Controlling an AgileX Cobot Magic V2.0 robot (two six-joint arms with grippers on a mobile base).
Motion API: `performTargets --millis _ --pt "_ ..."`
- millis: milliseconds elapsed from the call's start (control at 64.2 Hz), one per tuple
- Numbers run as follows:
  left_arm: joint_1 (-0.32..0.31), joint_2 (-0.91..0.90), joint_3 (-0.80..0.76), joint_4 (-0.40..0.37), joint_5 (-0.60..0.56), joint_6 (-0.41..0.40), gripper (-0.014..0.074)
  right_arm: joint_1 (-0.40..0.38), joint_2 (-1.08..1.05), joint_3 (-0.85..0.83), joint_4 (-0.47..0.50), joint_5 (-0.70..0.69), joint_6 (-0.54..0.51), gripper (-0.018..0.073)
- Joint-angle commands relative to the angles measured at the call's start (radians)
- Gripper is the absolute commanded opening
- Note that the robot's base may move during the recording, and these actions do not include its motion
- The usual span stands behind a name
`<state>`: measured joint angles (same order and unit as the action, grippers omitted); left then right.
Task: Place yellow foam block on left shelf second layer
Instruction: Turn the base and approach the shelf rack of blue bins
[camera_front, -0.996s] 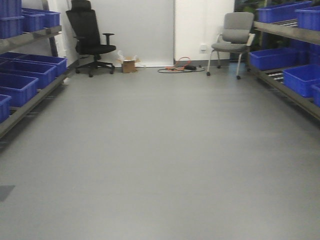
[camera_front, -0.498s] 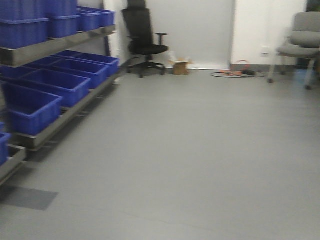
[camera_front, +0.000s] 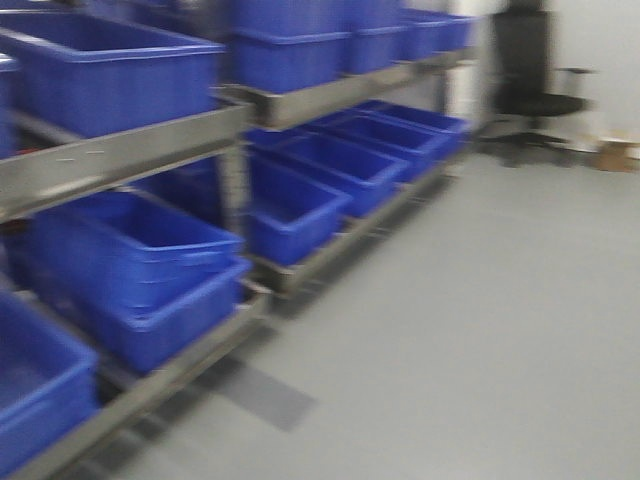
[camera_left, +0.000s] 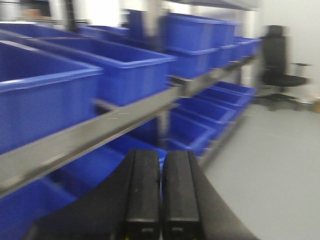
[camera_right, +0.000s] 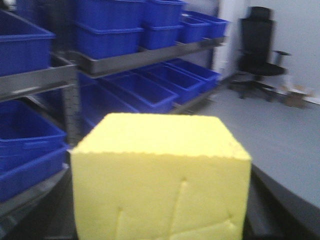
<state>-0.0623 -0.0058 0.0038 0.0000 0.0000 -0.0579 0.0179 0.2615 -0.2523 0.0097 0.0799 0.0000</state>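
Shelf (camera_front: 130, 150) now fills left of view | left tool (camera_left: 160, 200) nearly closed | right tool (camera_right: 160, 215) grasps yellow foam block (camera_right: 160, 150)

Bins (camera_front: 110, 75) on shelf (camera_front: 130, 150) at left, chair (camera_front: 530, 75) far behind.

1. The left gripper (camera_left: 161, 160) reaches straight out ahead of its wrist camera. Its two black fingers (camera_left: 142, 190) are a narrow gap apart, with nothing held between them.
2. The right gripper (camera_right: 161, 205) is clamped on the yellow foam block (camera_right: 160, 150). The block sits squarely between the jaws and hides most of them. Only dark edges of the gripper show low at either side of the block.
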Motion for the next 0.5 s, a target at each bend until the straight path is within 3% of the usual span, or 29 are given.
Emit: performTargets --millis 0,483 --pt "0.0 -0.021 0.027 -0.006 -0.082 -0.003 0.0124 -0.005 0.009 -0.029 -0.01 -0.096 -0.014 0.0517" --pt "0.0 -0.021 0.027 -0.006 -0.082 -0.003 0.0124 -0.005 0.009 -0.029 -0.01 -0.096 -0.014 0.0517"
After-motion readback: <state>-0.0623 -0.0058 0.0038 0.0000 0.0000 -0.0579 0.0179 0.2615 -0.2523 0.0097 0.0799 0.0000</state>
